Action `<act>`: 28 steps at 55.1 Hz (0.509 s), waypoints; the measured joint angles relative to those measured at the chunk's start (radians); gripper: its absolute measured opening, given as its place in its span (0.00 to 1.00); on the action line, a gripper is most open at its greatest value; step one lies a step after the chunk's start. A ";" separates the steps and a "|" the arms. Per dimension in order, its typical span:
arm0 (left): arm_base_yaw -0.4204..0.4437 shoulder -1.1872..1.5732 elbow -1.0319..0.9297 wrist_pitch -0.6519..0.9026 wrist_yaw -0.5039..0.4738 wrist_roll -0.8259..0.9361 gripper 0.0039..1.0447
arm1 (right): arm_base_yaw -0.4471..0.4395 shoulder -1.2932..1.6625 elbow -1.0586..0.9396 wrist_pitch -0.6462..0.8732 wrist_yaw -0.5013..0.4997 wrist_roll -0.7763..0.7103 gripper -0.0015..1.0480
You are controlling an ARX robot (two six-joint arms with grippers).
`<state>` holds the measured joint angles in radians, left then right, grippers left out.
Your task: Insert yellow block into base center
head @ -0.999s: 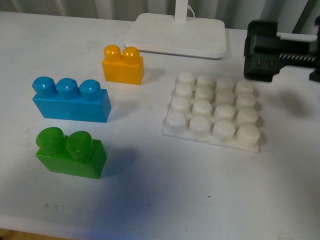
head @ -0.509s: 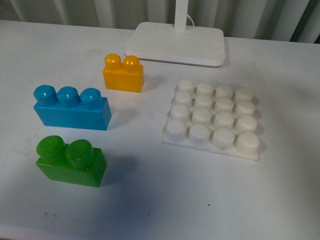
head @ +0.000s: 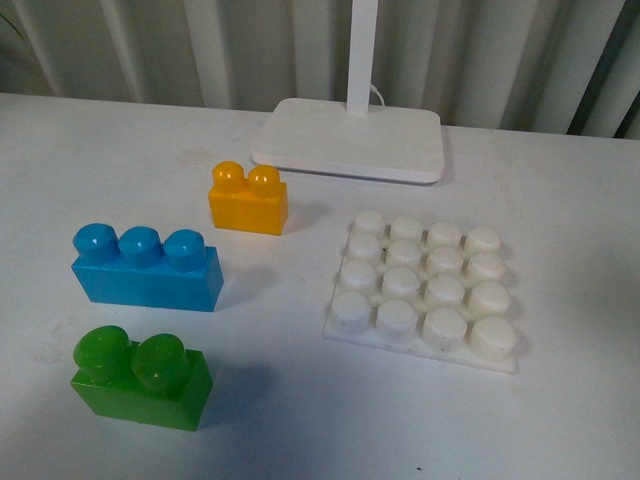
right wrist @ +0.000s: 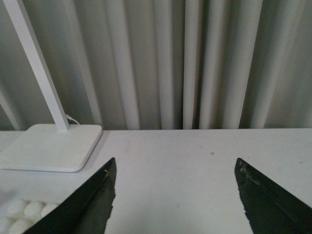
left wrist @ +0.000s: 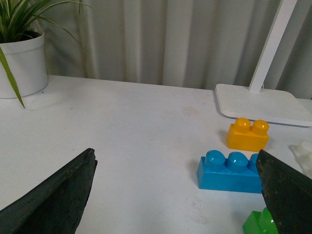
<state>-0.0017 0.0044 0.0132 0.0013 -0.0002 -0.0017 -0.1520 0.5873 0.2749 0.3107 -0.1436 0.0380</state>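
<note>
Yellow block (head: 248, 200) is left untouched, ahead of the left gripper (left wrist: 174, 153), whose jaws are spread and empty. Right gripper (right wrist: 174, 163), jaws parted, is no longer seen above the base (head: 420, 285); pickup is judged unstarted.

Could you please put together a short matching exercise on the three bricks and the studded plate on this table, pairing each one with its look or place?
Things:
1. yellow block
2. blue brick
3. green brick
4. base

Descriptions:
A. two studs, nearest brick in the front view
B. white, sixteen studs, nothing on it
C. two studs, farthest brick in the front view
D. three studs, between the other two bricks

Pairs: 1-C, 2-D, 3-A, 4-B
</note>
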 joint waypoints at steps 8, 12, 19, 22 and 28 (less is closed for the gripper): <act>0.000 0.000 0.000 0.000 0.000 0.000 0.94 | 0.035 -0.057 -0.071 0.006 0.036 -0.024 0.43; 0.000 0.000 0.000 0.000 0.000 0.000 0.94 | 0.063 -0.085 -0.100 0.006 0.068 -0.027 0.31; 0.000 0.000 0.000 0.000 0.000 0.000 0.94 | 0.143 -0.138 -0.137 0.002 0.135 -0.032 0.09; 0.000 0.000 0.000 0.000 0.000 0.000 0.94 | 0.148 -0.160 -0.155 -0.005 0.137 -0.037 0.01; 0.000 0.000 0.000 0.000 0.000 0.000 0.94 | 0.148 -0.196 -0.181 -0.019 0.143 -0.036 0.01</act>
<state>-0.0017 0.0040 0.0132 0.0013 0.0002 -0.0017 -0.0036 0.3908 0.0937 0.2920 -0.0002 0.0017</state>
